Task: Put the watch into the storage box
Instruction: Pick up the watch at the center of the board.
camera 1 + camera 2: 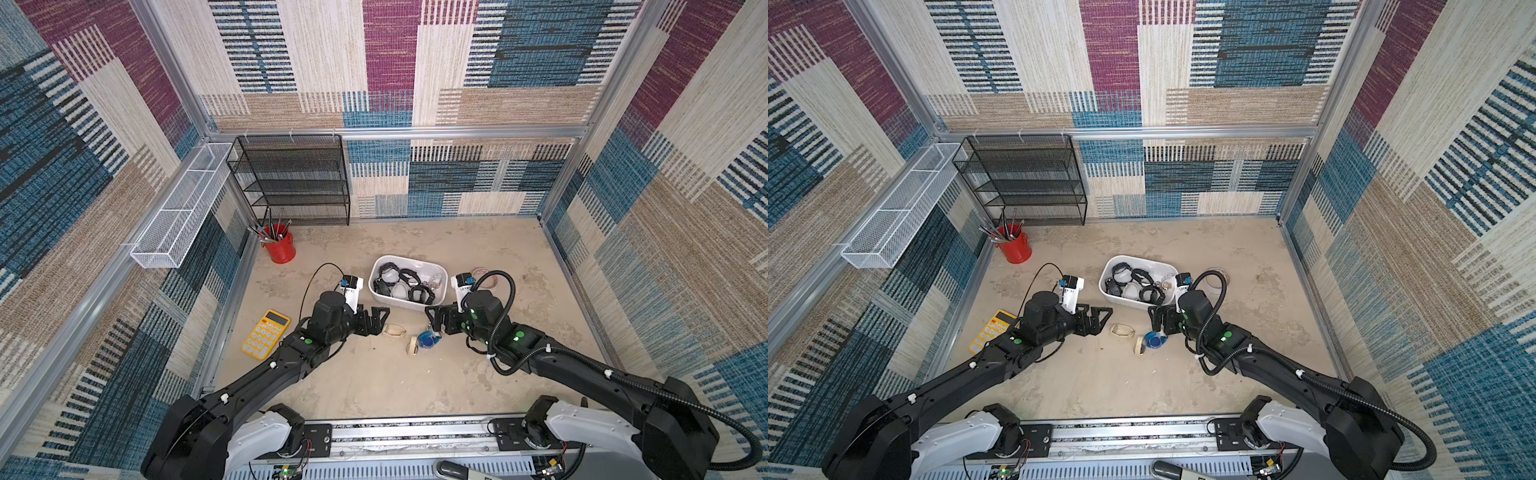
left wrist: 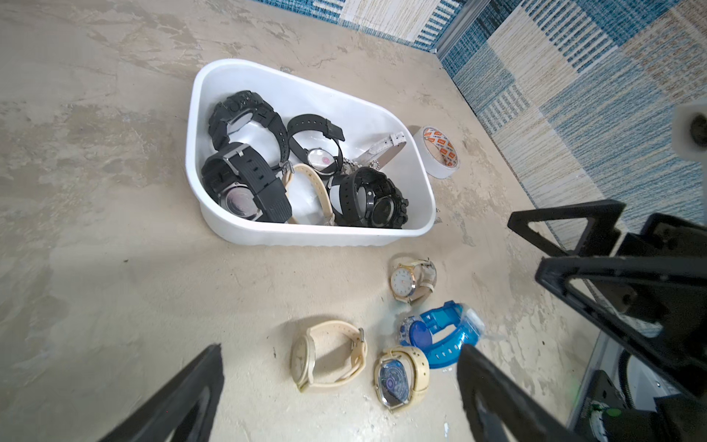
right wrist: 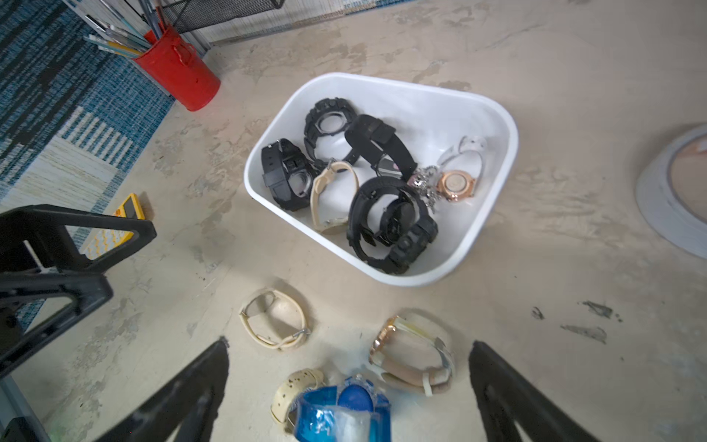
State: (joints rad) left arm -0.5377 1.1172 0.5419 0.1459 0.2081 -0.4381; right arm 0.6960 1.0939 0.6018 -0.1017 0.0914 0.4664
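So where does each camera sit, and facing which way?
Top views: above the base, looking down; left arm, right arm, left gripper, right gripper.
Left wrist: left arm, facing the storage box; own open fingers, right gripper.
Right wrist: right arm, facing the box; own open fingers, left gripper.
Shared: all show the box and blue watch.

This is looking like a robotics lab test cell. Aluminium framing [image 1: 399, 132] is enclosing a stained beige tabletop [image 1: 374, 382], and patterned woven panels [image 1: 324, 62] are serving as walls. The left arm [image 1: 257, 374] and right arm [image 1: 582, 365] are reaching in from a metal rail [image 1: 415, 432], with loose wiring [image 1: 305, 451] hanging beneath.
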